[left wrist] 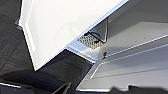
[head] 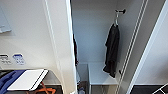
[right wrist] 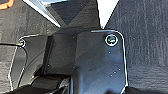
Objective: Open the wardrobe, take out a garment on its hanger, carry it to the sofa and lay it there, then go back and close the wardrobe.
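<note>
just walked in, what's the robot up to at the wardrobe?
It faces the wardrobe, whose doors are already open. The black garment hangs on its pale hanger from a peg high on the inside right, with no gripper on it. A dark red garment shows at the edge of the left door. The left wrist view looks at a white door and the cabinet's base above dark carpet.

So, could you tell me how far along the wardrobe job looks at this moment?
Done: the wardrobe stands open, its door swung aside. In hand: nothing yet; the black garment hangs on its hanger from the peg inside. Left: taking it out, laying it on the sofa, closing up.
</note>
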Motion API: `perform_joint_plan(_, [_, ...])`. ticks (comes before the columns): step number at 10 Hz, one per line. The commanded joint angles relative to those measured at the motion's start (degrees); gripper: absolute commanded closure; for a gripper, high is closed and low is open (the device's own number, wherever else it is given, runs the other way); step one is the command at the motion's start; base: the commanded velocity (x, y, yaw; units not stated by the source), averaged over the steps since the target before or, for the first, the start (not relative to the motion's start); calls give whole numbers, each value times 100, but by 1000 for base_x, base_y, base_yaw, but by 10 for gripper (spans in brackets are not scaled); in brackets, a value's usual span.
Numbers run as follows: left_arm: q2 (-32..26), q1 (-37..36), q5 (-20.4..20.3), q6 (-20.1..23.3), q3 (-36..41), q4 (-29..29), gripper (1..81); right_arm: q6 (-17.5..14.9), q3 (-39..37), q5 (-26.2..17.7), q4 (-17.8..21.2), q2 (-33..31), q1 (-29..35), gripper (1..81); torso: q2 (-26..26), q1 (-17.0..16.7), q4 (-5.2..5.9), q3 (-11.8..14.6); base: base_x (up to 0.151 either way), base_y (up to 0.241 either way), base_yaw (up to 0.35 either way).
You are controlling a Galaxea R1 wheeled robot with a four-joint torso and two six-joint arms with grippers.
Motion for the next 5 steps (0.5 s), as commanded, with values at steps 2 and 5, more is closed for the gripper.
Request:
perform_joint_plan(2, [-47,-574,144,-7,581,236,10,-14,-2,-297,-6,-54,343,10,0,2,0,0,0,0,0])
perform_joint_plan(5, [-231,-855,73,-516,1036,228,10,-23,-1,-306,-15,7,378,10,0,0,0,-2,0,0,0])
